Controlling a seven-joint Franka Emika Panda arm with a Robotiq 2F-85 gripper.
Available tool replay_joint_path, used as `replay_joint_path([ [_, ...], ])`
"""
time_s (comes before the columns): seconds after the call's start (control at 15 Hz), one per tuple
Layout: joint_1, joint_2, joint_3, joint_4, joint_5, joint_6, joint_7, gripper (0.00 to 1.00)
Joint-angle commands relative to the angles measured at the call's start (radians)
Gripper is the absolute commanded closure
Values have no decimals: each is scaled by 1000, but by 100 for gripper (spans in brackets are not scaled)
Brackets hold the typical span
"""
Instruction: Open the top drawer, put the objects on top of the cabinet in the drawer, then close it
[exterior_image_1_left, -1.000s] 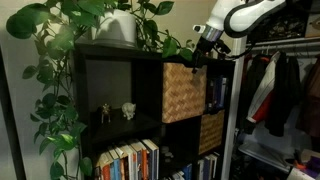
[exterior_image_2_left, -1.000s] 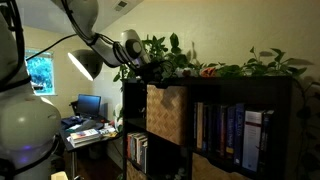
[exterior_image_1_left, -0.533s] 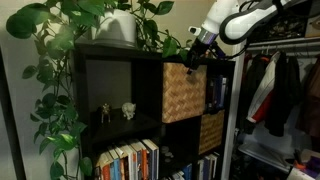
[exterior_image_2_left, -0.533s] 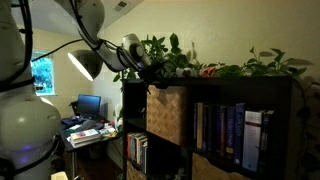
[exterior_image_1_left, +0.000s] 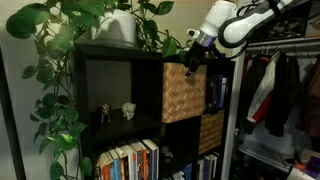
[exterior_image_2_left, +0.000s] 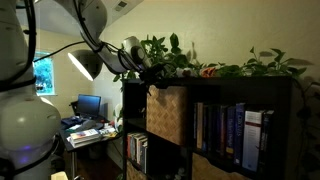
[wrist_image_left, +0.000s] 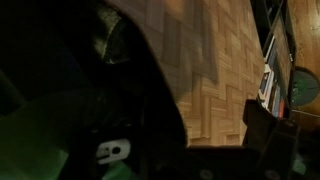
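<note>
We see the gripper (exterior_image_1_left: 193, 58) at the top front edge of the wicker drawer (exterior_image_1_left: 183, 92), close against the rim; whether it touches the rim we cannot tell. Its jaws stand spread wide, and we see nothing held between them. The drawer fills an upper compartment of the black cabinet (exterior_image_1_left: 115, 80).

In an exterior view, two small trinkets (exterior_image_1_left: 128, 110), one dark and one whitish, stand in the open compartment just left of the drawer, well apart from the gripper. A white plant pot (exterior_image_1_left: 118, 28) sits on top of the cabinet at the far left, with green leaves (exterior_image_1_left: 55, 95) trailing down that side. Books (exterior_image_1_left: 128, 160) fill the compartment below the trinkets, and a smaller, darker woven bin (exterior_image_1_left: 211, 130) sits lower right of the drawer. Clothes (exterior_image_1_left: 280, 90) hang to the right of the cabinet.

In an exterior view from the opposite side, the gripper (exterior_image_2_left: 156, 80) hangs over the drawer's (exterior_image_2_left: 167, 112) upper corner, with a lamp (exterior_image_2_left: 85, 63) behind it.

In the wrist view the basket weave (wrist_image_left: 235, 70) fills the upper right, very near; much of the rest is dark, but books show at the far right.
</note>
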Motion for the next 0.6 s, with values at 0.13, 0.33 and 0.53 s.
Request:
replay_joint_path([
  [0.13, 41, -1, -24, -22, 124, -12, -155, 0],
  [0.33, 58, -3, -27, -34, 232, -47, -250, 0],
  [0.53, 53, -5, -22, -34, 279, -75, -297, 0],
])
